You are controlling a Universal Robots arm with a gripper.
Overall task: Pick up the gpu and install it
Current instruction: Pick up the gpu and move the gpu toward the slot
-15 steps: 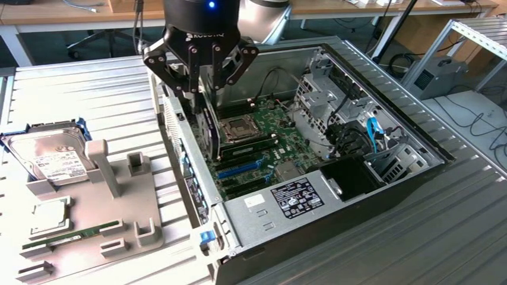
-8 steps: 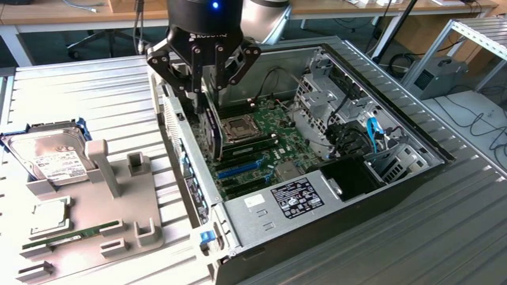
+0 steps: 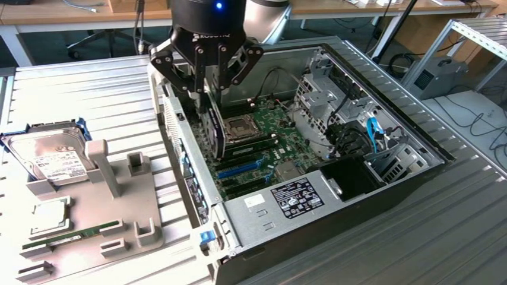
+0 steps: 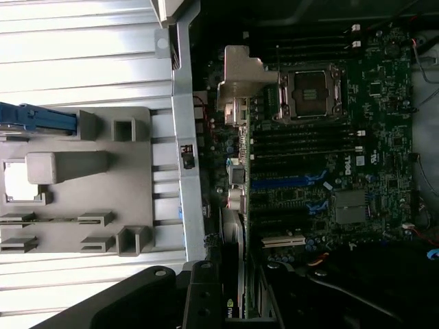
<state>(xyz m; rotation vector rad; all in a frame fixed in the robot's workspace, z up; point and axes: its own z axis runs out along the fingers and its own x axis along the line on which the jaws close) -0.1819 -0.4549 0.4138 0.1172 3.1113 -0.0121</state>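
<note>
The gpu (image 3: 212, 127) is a thin black card hanging edge-down from my gripper (image 3: 208, 74), which is shut on its upper edge. It hovers inside the open computer case (image 3: 412, 172), over the motherboard (image 3: 273, 145) near the case's rear wall on the exterior view's left. Its lower end is close to the CPU socket (image 3: 240, 126) and above the blue slots (image 3: 246, 167). In the wrist view the gpu (image 4: 236, 264) runs edge-on away from my gripper (image 4: 236, 312), over the board's blue slot (image 4: 281, 183).
A grey parts fixture (image 3: 119, 231) lies on the exterior view's left. It holds a hard drive in a blue frame (image 3: 47, 155), a CPU (image 3: 51, 217) and a green RAM stick (image 3: 71, 234). Drive cages and cables (image 3: 348, 127) crowd the case's far side.
</note>
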